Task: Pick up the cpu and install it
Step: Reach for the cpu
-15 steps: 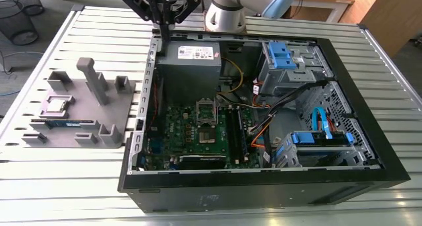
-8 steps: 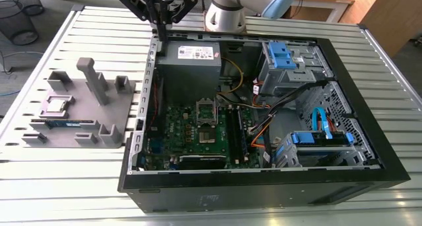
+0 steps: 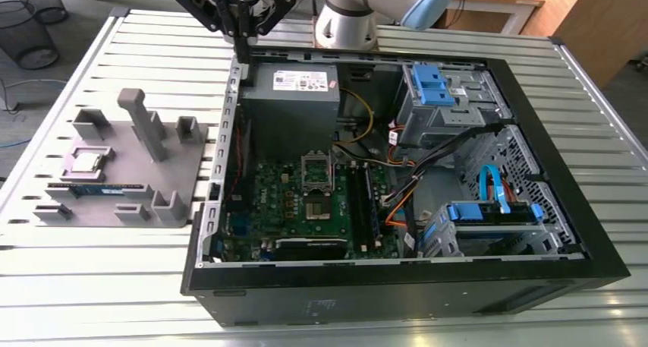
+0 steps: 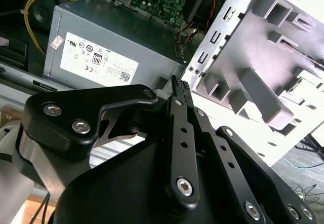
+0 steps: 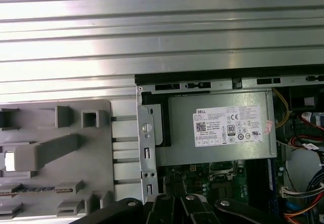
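Claw (image 3: 243, 57) hangs above PC case (image 3: 405, 286) edge by power supply (image 3: 288, 89), fingers pressed together, empty. Cpu (image 3: 86, 162) lies on grey holder (image 3: 136, 178), well apart, w/ tall post (image 3: 142, 123) between.

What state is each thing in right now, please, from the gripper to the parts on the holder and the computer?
gripper: shut, empty, hovering by the case's edge.
cpu: lying flat on the grey holder, untouched.
memory stick: lying in its slot on the holder.
computer case: on its side, side panel off.
socket frame: seems swung open.
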